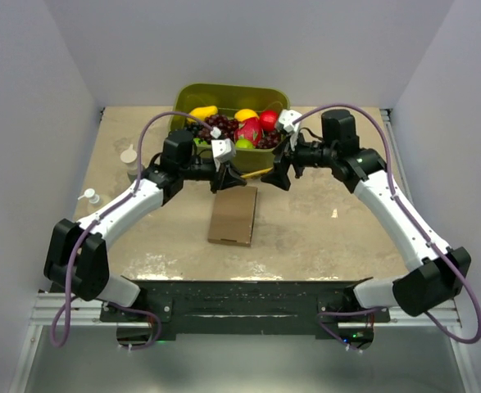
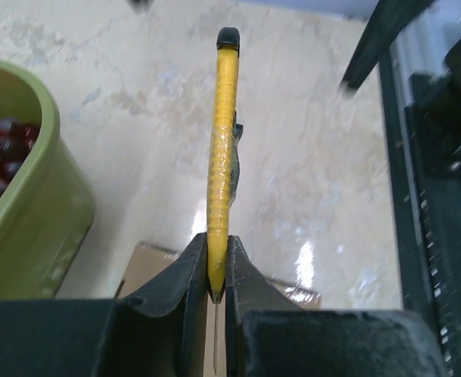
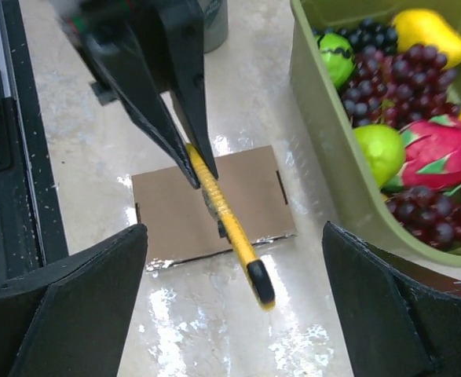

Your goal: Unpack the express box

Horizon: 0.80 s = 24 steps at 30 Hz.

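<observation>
The express box (image 1: 233, 216), a flat brown cardboard mailer, lies closed on the table between the arms; it also shows under the knife (image 3: 171, 212). My left gripper (image 1: 228, 178) is shut on the blade end of a yellow utility knife (image 2: 223, 133), whose thin blade shows between the fingers (image 2: 250, 279). The knife (image 3: 228, 220) hangs above the box's far end, black cap pointing at my right gripper. My right gripper (image 3: 234, 232) stands wide open around the cap end, touching nothing.
An olive-green tub (image 1: 189, 94) of fruit stands just behind both grippers, its wall (image 3: 324, 141) close on the right. Two small white bottles (image 1: 129, 158) (image 1: 90, 196) stand at the left. A grey can (image 3: 212, 20) stands beyond the left gripper.
</observation>
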Available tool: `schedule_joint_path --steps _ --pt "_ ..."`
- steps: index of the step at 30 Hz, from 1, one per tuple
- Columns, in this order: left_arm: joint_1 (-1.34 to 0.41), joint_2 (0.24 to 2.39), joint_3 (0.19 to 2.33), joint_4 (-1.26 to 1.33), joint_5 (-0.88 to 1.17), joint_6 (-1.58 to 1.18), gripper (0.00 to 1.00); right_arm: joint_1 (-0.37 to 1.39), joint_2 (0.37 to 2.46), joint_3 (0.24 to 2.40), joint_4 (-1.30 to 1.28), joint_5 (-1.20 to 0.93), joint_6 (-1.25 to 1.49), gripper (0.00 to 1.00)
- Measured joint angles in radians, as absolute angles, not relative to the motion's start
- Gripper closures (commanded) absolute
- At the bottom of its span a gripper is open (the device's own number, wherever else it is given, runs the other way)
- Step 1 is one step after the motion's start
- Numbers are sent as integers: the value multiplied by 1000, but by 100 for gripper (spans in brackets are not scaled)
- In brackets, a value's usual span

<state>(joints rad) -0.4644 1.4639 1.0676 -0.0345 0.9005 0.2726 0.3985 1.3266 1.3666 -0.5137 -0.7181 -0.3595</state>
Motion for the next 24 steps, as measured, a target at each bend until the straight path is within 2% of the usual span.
schedule_joint_path --steps 6,10,11,14,16,17,19,21,22,24 --pt "-464 1461 1070 143 1011 52 100 398 1379 1365 -512 -733 -332 9" --pt "-459 1462 1070 206 1062 -25 100 398 1379 1374 -513 -753 -334 27" --pt "-456 1464 1070 226 1072 -45 100 398 1379 1377 -516 -760 -334 37" --pt "-445 1472 1070 270 1097 -88 100 398 1382 1380 -528 -797 -339 56" --pt "-440 1480 1070 285 1107 -104 100 398 1386 1380 -535 -826 -334 63" --pt "-439 1484 1070 290 1112 -113 100 398 1389 1380 -538 -837 -331 71" --pt "-439 1492 1070 300 1121 -122 100 398 1395 1381 -543 -856 -329 82" --pt "-439 1500 1070 303 1136 -120 82 398 1404 1390 -568 -887 -331 93" --pt "-437 1503 1071 306 1141 -118 67 397 1410 1402 -590 -897 -337 96" --pt "-437 1507 1078 300 1146 -108 61 397 1429 1438 -636 -902 -368 100"
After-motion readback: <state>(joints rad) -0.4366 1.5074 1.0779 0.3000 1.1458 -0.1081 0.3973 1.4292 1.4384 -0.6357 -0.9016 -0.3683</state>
